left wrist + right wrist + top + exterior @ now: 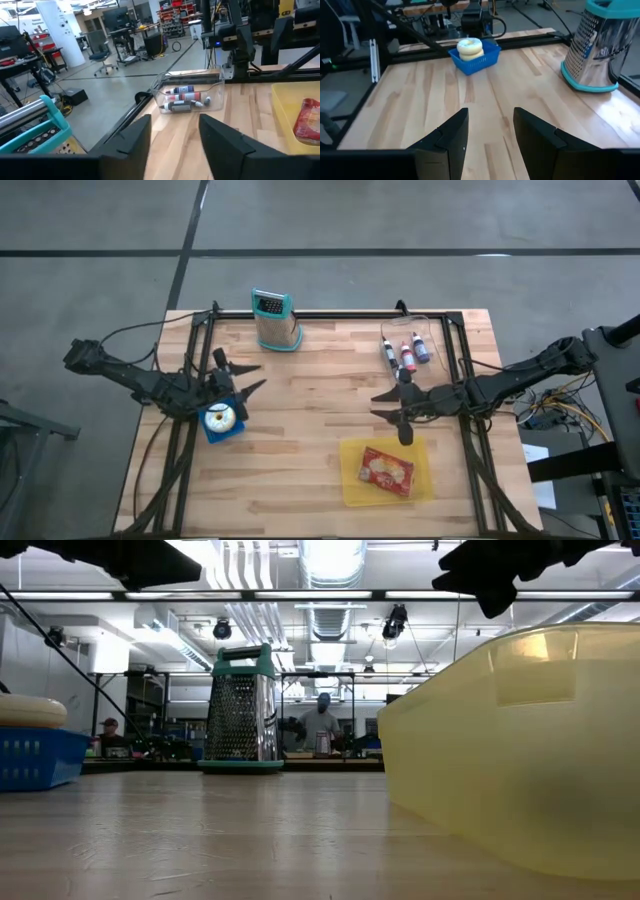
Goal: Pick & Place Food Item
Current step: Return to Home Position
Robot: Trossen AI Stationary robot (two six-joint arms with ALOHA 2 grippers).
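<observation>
A white-iced donut (220, 418) (470, 47) lies in a small blue basket (212, 432) (481, 62) near the table's left edge. A red food packet (387, 470) (307, 120) lies in a yellow tray (350, 480) (285, 107) at the near right. My left gripper (252, 376) (175, 142) hovers open above the table, just beyond the basket's far side, pointing toward the right. My right gripper (380, 405) (490, 135) hovers open beyond the tray's far side, pointing left toward the basket. Nothing is between either pair of fingers.
A metal grater with teal trim (276, 320) (600, 50) stands upright at the far edge. A clear box of small bottles (405, 350) (187, 97) sits at the far right. Bare wood lies between the two grippers. People show in the room behind.
</observation>
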